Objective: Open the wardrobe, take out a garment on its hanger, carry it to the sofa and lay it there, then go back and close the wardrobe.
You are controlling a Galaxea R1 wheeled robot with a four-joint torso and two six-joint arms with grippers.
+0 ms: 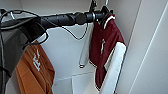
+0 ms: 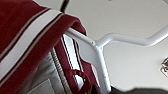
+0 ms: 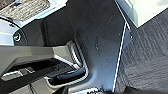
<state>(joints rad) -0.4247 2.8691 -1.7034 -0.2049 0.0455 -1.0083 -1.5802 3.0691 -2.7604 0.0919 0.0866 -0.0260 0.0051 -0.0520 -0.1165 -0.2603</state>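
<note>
At the left of the head view an orange jacket (image 1: 35,71) hung inside the open wardrobe (image 1: 65,47), its white back wall and a lower shelf showing behind. The left arm (image 1: 62,18) stretched across from the left, high up, with a loose black cable sagging beneath it, and its gripper (image 1: 101,14) reached the collar of the maroon varsity jacket (image 1: 105,42), which hung toward the right of the interior, one white sleeve dangling at its right side. Whether the fingers were spread or pinching the hanger could not be told. In the left wrist view the white hanger (image 2: 100,50) showed close up, its shoulder arm tucked under the jacket's striped collar. The right wrist view looked down on the robot's dark base (image 3: 100,37) and grey carpet (image 3: 147,60); its fingers were wide open
</note>
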